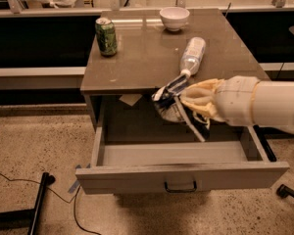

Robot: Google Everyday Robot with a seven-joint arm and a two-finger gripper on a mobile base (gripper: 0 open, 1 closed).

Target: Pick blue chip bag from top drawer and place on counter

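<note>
The blue chip bag (172,105), crumpled navy foil with white patches, is held in my gripper (190,103), whose cream fingers are shut on it. The bag hangs above the open top drawer (181,177), at about the level of the counter's (142,58) front edge and just in front of it. My white arm comes in from the right. The drawer is pulled out, with its dark loop handle (180,187) at the centre of the front panel.
On the counter stand a green soda can (106,36) at the back left and a white bowl (174,18) at the back. A clear plastic bottle (191,56) lies at the right, near the gripper. A black stand leg and cable lie on the floor at left.
</note>
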